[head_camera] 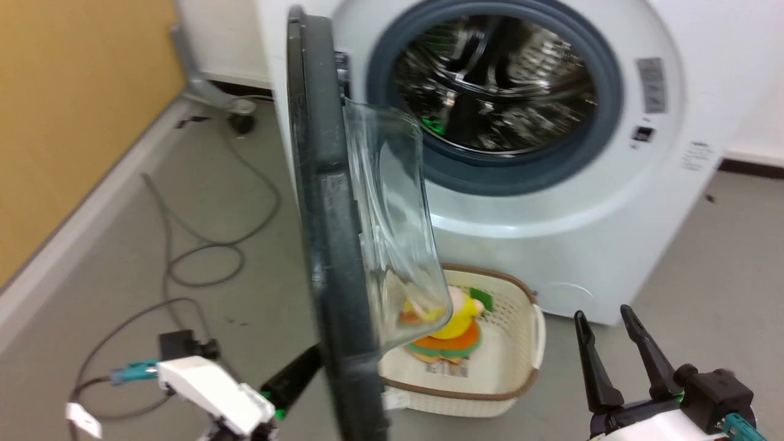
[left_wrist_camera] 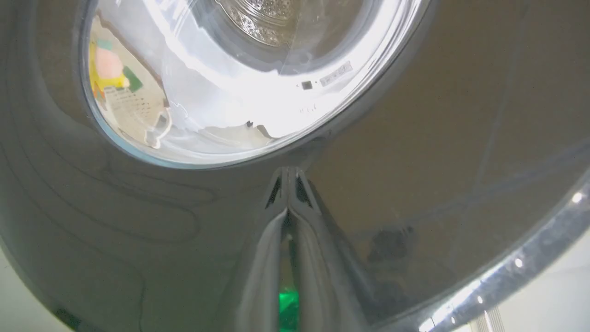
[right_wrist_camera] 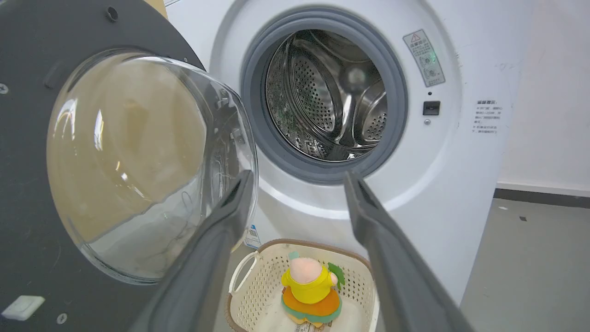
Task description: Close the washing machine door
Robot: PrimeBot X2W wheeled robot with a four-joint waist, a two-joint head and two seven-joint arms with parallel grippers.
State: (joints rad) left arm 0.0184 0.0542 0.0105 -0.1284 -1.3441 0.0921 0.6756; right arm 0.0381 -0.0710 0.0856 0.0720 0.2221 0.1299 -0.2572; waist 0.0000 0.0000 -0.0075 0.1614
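Observation:
The washing machine [head_camera: 612,233] is a white front-loader whose round opening shows the steel drum [right_wrist_camera: 327,92]. The washing machine door [head_camera: 334,257] stands wide open, edge-on in the head view, its clear glass bowl [right_wrist_camera: 129,161] bulging toward the machine. My left gripper [head_camera: 306,361] is shut, with its fingertips [left_wrist_camera: 281,221] pressed against the door's glossy dark outer face [left_wrist_camera: 415,138], low down. My right gripper [head_camera: 612,324] hangs open at the lower right, apart from the door. In the right wrist view its open fingers frame the gripper's gap [right_wrist_camera: 298,177] below the drum opening.
A cream perforated basket [head_camera: 530,343] with a yellow and orange plush toy [right_wrist_camera: 311,286] sits on the floor under the open door, against the machine's front. Grey cables [head_camera: 202,263] loop over the floor to the left. A yellow wall [head_camera: 73,122] runs along the left.

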